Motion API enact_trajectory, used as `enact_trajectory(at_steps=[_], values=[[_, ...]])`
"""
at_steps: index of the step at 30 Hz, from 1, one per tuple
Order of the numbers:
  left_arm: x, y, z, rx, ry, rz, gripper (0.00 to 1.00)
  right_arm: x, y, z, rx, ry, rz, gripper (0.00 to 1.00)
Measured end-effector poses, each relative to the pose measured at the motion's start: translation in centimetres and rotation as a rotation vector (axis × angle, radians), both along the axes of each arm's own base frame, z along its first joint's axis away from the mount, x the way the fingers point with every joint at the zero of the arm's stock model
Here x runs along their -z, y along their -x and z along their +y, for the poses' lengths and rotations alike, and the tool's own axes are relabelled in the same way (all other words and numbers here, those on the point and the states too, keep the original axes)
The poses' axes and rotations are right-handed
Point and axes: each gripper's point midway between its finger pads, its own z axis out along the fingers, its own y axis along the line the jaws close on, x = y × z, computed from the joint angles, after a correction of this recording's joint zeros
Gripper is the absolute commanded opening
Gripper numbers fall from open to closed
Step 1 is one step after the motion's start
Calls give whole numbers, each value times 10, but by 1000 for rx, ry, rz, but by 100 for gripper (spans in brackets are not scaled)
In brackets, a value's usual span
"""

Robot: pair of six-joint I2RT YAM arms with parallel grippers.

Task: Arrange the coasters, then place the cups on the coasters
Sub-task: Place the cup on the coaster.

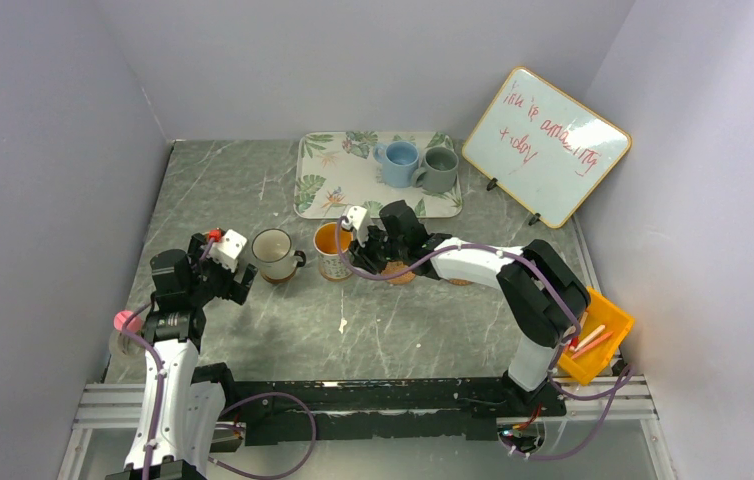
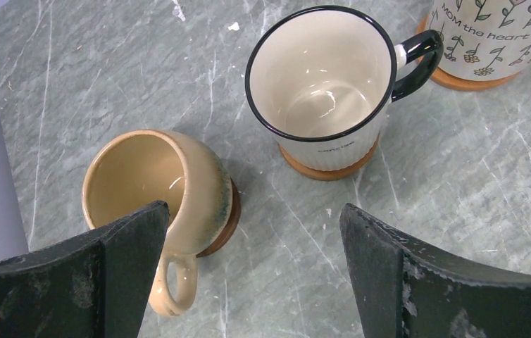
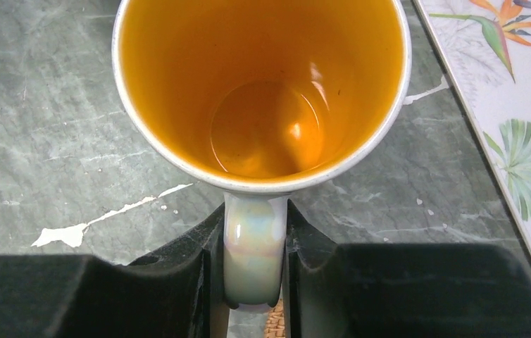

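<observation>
Orange-lined mug (image 3: 263, 105): centre worktop (image 3: 44, 105), upright on its coaster (image 2: 467, 81), handle pinched between right fingers (image 3: 178, 274) for steady seating. Tan mug (image 2: 150, 183): far left, upright on brown coaster (image 2: 229, 218), below spread, empty left fingers (image 2: 108, 267)

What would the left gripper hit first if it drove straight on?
Likely the tan mug: one finger of the left gripper overlaps its rim in the wrist view, though depth is unclear. The white mug stands farther on.
</observation>
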Motion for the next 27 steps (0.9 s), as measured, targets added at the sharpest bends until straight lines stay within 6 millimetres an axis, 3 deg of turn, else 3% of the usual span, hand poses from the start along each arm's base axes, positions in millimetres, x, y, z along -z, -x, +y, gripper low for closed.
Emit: enact_trajectory(at_steps=[27], values=[[0,0,-1,6,3,0,96,-3,1,-1,-89,-7,-39,43]])
